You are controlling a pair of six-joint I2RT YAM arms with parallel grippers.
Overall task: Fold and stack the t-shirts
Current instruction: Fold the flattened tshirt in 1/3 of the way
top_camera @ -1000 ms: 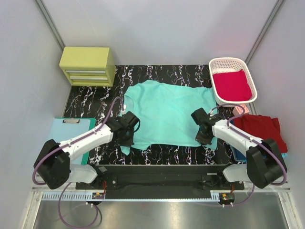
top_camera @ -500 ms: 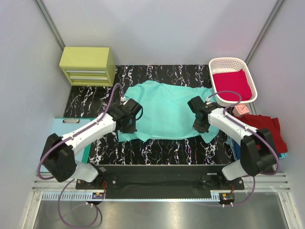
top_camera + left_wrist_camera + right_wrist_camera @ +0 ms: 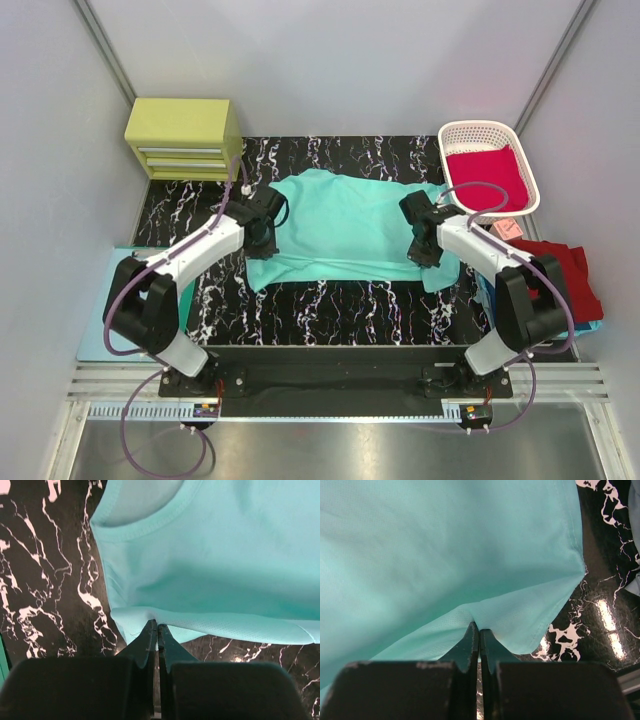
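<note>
Hem has moved toward the table's [image 3: 330, 310] far edge; left end effector [image 3: 157, 626] and right end effector [image 3: 479, 625] clamp the mint-teal t-shirt [image 3: 350, 215]; advance evenly.

No legible text anywhere

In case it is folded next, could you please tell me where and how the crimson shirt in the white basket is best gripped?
Probably from straight above, pinching the cloth near the middle of the crimson shirt. It lies low inside the white basket, whose lattice walls ring it and would block a sideways approach.
</note>
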